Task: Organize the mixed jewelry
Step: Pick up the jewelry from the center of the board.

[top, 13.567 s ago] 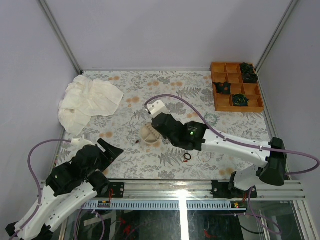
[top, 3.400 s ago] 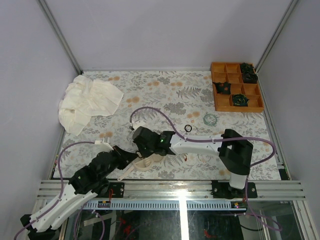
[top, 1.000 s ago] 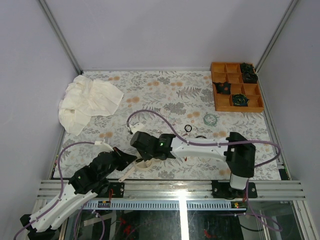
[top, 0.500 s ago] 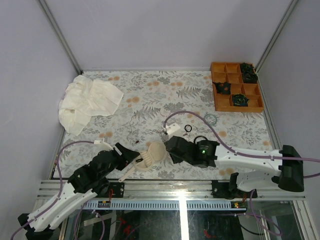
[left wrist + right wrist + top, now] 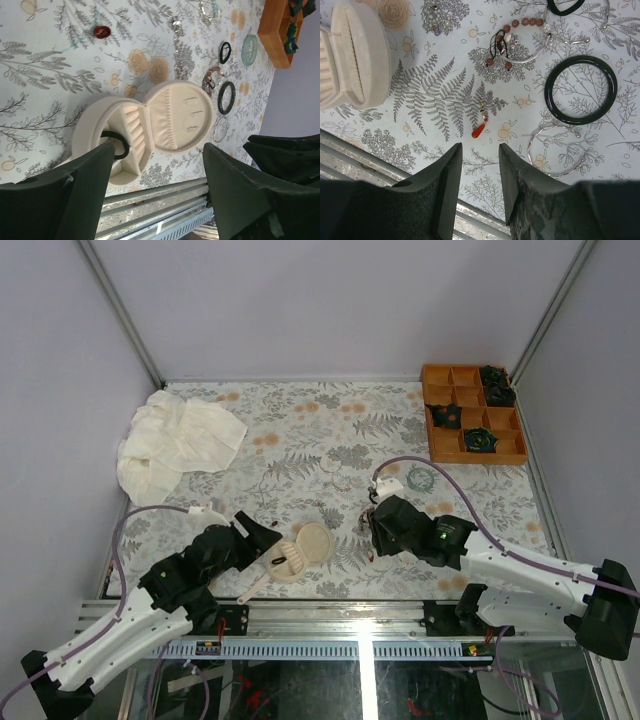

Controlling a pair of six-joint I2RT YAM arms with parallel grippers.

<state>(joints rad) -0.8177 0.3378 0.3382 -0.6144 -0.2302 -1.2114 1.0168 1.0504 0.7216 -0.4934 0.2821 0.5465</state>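
The cream round box lies open near the front edge, with a black ring in its base. My left gripper is open and empty just left of the box. My right gripper is open and empty, right of the box and above a red drop earring. Beyond its tips lie a dark bangle, a thin silver hoop, a brown-beaded bracelet and a black ring. The pale-teal bracelet lies further back.
An orange compartment tray with dark pieces stands at the back right. A crumpled white cloth lies at the back left. A reddish-brown bead lies behind the box. The metal rail runs along the front edge.
My right gripper has left the box and swung right to the loose pieces. The box now lies open. My left gripper has edged closer to the box.
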